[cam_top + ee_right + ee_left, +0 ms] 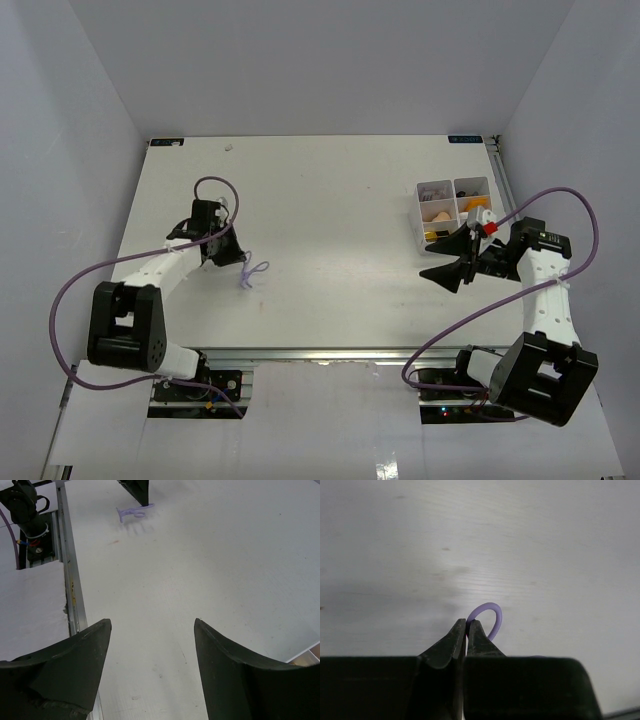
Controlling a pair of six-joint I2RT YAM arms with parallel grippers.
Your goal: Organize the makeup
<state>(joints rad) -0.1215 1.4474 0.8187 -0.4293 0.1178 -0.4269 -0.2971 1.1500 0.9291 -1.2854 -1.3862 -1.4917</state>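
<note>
Now the purple loop (253, 271) is held just above the left half of the white surface (340, 200), towards the near edge and well apart from everything else of the makeup. The left end effector (238, 262) is closed on it. In the left wrist view its two dark fingers meet at the tips with no real gap, and an arc of the loop (492, 617) curves out from between them and hangs above the surface. The right wrist view shows the same from across the surface, with the loop (134, 512) in the air at the left fingers' dark tips.

On the right side the right end effector (447, 258) stands wide, its jaws well apart with only bare surface between them; nothing is held (150, 625). It hangs just in front of the white tray (453, 195), which sits near the far right corner. A beige sponge (437, 213) lies in the tray's middle left compartment. Small items show in the other compartments, too small to name, and the right arm covers part of the tray.
</note>
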